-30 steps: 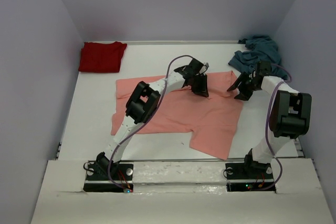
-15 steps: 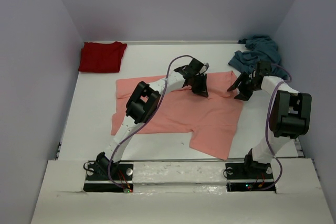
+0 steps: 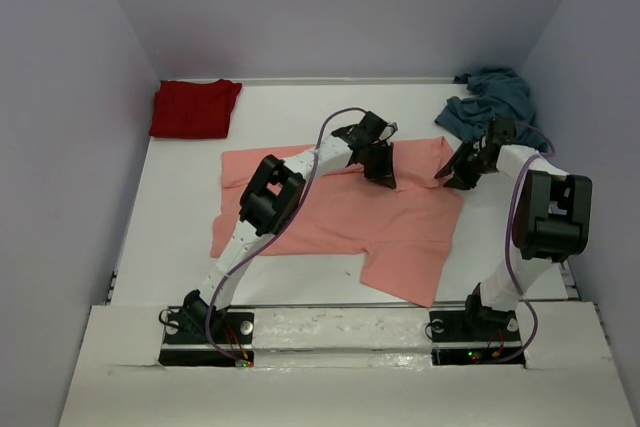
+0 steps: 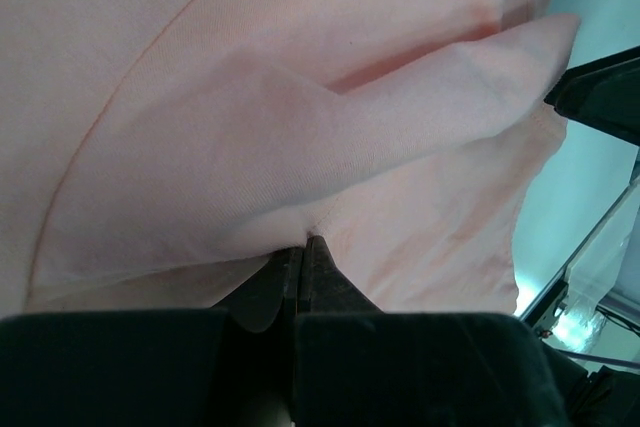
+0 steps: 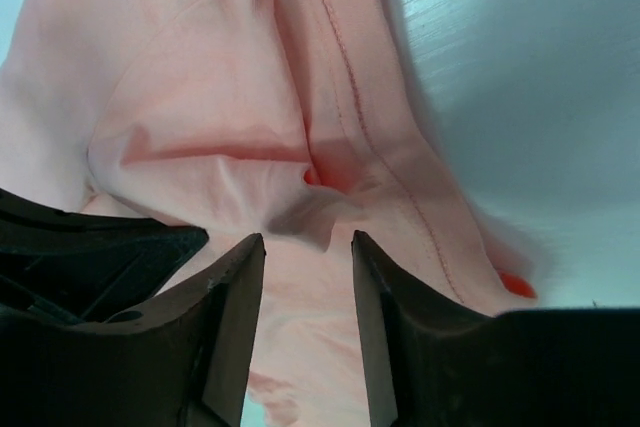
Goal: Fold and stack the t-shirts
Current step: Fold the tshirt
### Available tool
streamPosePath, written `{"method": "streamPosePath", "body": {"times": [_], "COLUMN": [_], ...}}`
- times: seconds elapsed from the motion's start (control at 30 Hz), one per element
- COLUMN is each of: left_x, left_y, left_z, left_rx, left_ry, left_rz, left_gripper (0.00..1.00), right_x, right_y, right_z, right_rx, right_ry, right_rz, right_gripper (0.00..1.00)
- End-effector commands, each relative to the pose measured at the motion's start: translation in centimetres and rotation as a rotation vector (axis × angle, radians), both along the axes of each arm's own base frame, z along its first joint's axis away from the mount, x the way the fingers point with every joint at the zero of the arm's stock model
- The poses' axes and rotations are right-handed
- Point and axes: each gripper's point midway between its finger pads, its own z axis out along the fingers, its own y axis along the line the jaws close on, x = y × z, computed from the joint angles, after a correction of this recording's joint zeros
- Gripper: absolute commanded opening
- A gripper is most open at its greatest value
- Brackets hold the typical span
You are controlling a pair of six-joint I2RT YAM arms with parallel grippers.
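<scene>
Clamping salmon-pink cloth t-shirt [image 3: 330, 212] in left gripper [image 4: 303, 250]; straddling hem with right gripper [image 5: 308, 247] agape; risks slipping if lifted early.

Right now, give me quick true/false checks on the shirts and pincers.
1. The left pincer is shut on a pinch of the salmon-pink shirt. True.
2. The other pincer grips a blue shirt. False: the right pincer is open, its jaws astride a fold at the salmon-pink shirt's edge.
3. The dark red shirt lies folded in the far left corner. True.
4. All three shirts are stacked. False: the teal-blue shirt lies crumpled in the far right corner, apart from the dark red shirt.
</scene>
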Motion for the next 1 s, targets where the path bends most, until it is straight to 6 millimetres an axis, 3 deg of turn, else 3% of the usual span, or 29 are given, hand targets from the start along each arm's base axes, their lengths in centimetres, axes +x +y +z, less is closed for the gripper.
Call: {"method": "streamPosePath", "body": {"times": [0.0, 0.17, 0.23, 0.6, 0.97], "left_x": [-0.6, -0.4, -0.3, 0.1, -0.1], "left_y": [-0.2, 0.0, 0.1, -0.1, -0.1], "left_z": [6.7, 7.6, 7.7, 8.9, 9.2], "left_rx": [-0.086, -0.101, -0.103, -0.132, -0.142], "left_ry": [-0.023, -0.02, -0.022, -0.014, 0.0], "left_rz": [-0.021, -0.018, -0.017, -0.018, -0.024], "left_gripper": [0.02, 0.03, 0.02, 0.03, 0.02], "right_x": [1.3, 1.4, 1.5, 1.7, 2.4], "right_y": [-0.8, -0.9, -1.0, -0.8, -0.3], "right_z": [-0.3, -1.2, -1.2, 0.2, 3.9], "right_rx": [-0.028, -0.029, -0.03, -0.022, 0.004], "right_ry": [-0.032, -0.013, -0.014, -0.041, -0.101], "right_rz": [-0.007, -0.009, -0.011, -0.011, 0.002], "right_gripper": [0.36, 0.03, 0.0, 0.0, 0.0]}}
